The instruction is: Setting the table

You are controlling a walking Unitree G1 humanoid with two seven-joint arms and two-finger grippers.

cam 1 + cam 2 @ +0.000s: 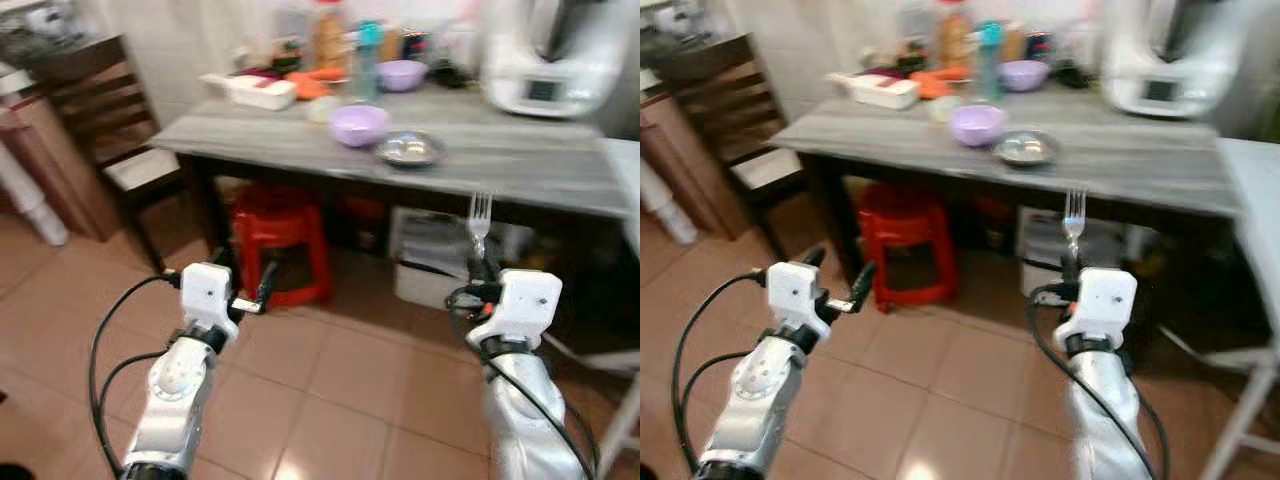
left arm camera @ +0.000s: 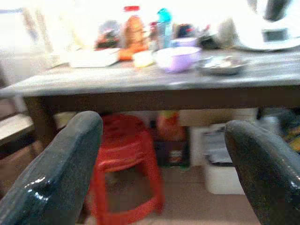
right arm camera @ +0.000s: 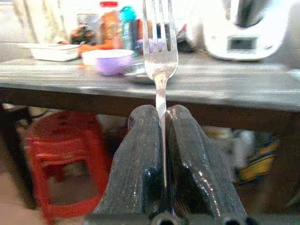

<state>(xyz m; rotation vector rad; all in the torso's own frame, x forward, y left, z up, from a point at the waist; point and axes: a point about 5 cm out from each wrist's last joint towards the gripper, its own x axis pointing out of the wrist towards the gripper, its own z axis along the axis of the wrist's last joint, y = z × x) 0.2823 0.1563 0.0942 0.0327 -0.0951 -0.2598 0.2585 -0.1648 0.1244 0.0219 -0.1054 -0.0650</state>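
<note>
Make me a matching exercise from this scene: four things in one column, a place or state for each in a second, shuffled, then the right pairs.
Things:
1. fork
2. red stool
3. left pincer
4. steel dish

Places or states:
A. under the table
B. open, holding nothing
C. on the table, beside the nearer purple bowl
D. upright, clamped in the right pincer

Pairs: 1-D, 2-A, 3-B, 4-C
</note>
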